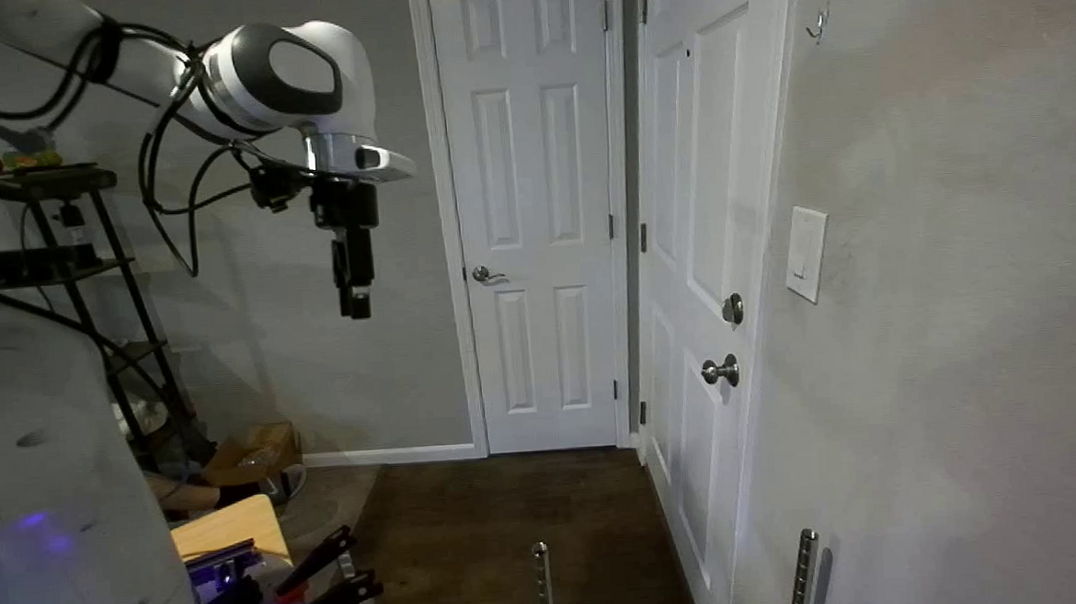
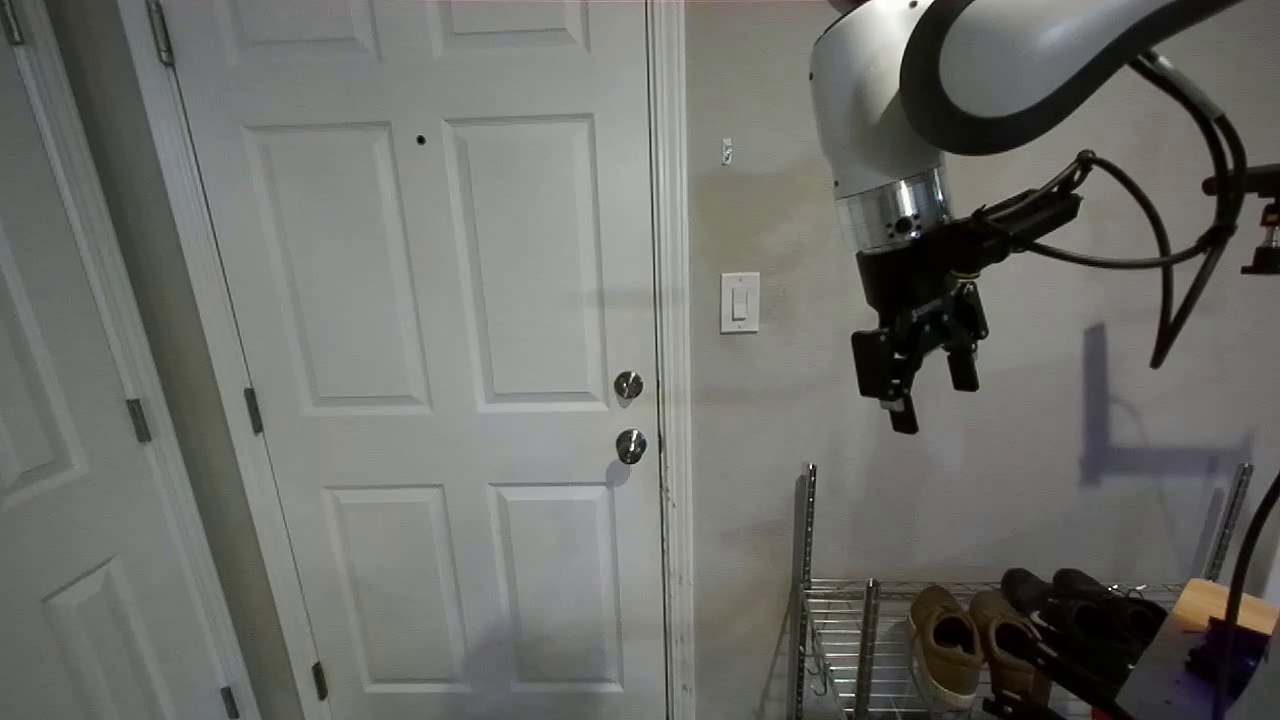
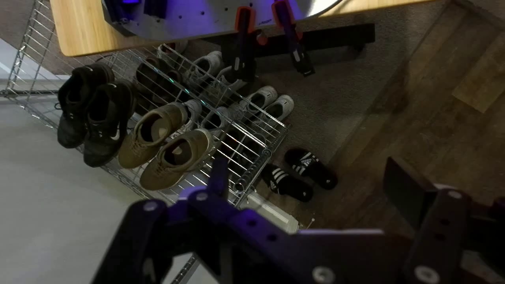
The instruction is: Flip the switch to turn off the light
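Fingers spread wide, nothing in their grip: the Robotiq gripper hangs well apart from the rocker light switch!
There's that switch, on the gray wall just beside the frame of the white six-panel door, sitting higher than its deadbolt and round knob, and those fingers point down, brown lace-up shoes on a wire rack and black striped slides showing in the wrist view.

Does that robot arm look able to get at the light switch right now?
Probably yes, though not without moving: the claw hangs apart from the switch, but in both exterior views I see nothing standing between them. How far it stretches, I can't tell.
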You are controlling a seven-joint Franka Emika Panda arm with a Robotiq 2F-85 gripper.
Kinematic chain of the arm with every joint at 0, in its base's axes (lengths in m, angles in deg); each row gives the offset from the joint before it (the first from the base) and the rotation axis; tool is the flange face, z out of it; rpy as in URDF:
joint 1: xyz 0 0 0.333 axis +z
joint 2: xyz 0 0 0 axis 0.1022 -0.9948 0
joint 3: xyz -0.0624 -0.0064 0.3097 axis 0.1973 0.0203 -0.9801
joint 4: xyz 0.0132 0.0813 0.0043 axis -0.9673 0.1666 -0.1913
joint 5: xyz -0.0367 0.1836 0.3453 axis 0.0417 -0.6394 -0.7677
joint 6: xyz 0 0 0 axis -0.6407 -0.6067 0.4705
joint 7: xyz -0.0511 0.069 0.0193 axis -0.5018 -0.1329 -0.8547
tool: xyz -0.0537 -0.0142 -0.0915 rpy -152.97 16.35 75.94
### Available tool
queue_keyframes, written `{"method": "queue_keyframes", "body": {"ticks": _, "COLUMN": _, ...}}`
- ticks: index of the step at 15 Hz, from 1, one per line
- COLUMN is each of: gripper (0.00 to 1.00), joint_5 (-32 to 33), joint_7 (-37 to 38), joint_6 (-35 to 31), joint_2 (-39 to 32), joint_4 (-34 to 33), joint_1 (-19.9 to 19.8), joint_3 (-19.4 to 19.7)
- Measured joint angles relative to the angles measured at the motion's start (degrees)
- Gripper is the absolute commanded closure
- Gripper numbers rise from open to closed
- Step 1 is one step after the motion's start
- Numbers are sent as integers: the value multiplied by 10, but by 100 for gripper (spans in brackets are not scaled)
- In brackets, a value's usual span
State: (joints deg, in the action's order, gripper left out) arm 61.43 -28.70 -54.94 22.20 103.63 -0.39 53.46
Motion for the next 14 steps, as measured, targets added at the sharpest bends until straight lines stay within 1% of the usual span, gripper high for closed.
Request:
{"method": "queue_keyframes", "body": {"ticks": 1, "gripper": 25, "joint_5": 0, "joint_7": 0, "joint_6": 0, "joint_2": 0, "joint_4": 0, "joint_1": 0, "joint_3": 0}}
{"method": "queue_keyframes", "body": {"ticks": 2, "gripper": 26, "joint_5": 0, "joint_7": 0, "joint_6": 0, "joint_2": 0, "joint_4": -1, "joint_1": 0, "joint_3": 0}}
{"method": "queue_keyframes", "body": {"ticks": 3, "gripper": 32, "joint_5": 0, "joint_7": 0, "joint_6": 0, "joint_2": 0, "joint_4": -1, "joint_1": 0, "joint_3": 0}}
{"method": "queue_keyframes", "body": {"ticks": 5, "gripper": 46, "joint_5": 2, "joint_7": 0, "joint_6": -3, "joint_2": 0, "joint_4": 0, "joint_1": 0, "joint_3": 4}}
{"method": "queue_keyframes", "body": {"ticks": 7, "gripper": 59, "joint_5": 10, "joint_7": -1, "joint_6": -21, "joint_2": -2, "joint_4": 5, "joint_1": -1, "joint_3": 13}}
{"method": "queue_keyframes", "body": {"ticks": 9, "gripper": 72, "joint_5": 30, "joint_7": -4, "joint_6": -64, "joint_2": -8, "joint_4": 13, "joint_1": -5, "joint_3": 29}}
{"method": "queue_keyframes", "body": {"ticks": 12, "gripper": 91, "joint_5": 73, "joint_7": -8, "joint_6": -154, "joint_2": -32, "joint_4": 20, "joint_1": -26, "joint_3": 56}}
{"method": "queue_keyframes", "body": {"ticks": 13, "gripper": 96, "joint_5": 86, "joint_7": -10, "joint_6": -186, "joint_2": -43, "joint_4": 20, "joint_1": -34, "joint_3": 66}}
{"method": "queue_keyframes", "body": {"ticks": 14, "gripper": 96, "joint_5": 100, "joint_7": -10, "joint_6": -219, "joint_2": -55, "joint_4": 20, "joint_1": -44, "joint_3": 75}}
